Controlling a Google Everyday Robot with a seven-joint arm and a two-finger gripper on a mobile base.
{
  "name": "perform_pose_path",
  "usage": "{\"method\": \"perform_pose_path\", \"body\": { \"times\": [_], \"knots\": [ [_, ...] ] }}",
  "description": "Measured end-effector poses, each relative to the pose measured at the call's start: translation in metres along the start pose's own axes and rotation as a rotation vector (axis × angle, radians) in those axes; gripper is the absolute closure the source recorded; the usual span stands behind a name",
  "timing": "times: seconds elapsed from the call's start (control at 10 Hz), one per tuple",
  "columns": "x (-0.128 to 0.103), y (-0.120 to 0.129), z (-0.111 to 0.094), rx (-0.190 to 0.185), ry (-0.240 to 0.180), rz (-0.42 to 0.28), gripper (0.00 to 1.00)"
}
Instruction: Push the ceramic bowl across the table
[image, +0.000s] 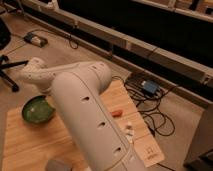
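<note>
I can't read any words, numbers or signs here. A small dark logo is printed on the table (30, 145) near its right corner, but it is too small for me to read. The green ceramic bowl (37, 109) has no writing. My gripper is hidden behind the big white arm (85, 110).

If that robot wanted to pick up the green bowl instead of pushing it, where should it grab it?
Probably the rim. The ceramic bowl sits upright on the table, shallow and open, so a thin raised edge is all there is to pinch. Its left side looks free; the arm covers the right edge, so coming from above on the left seems best. The gripper is just beyond the bowl's far edge.
</note>
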Motion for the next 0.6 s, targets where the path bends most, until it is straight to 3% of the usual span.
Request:
{"method": "perform_pose_path", "body": {
  "times": [0.2,0.6],
  "knots": [
    [0.003,-0.005,0.008,-0.018,0.054,0.000,0.20],
    [0.008,-0.013,0.043,-0.082,0.133,0.022,0.20]
  ]
}}
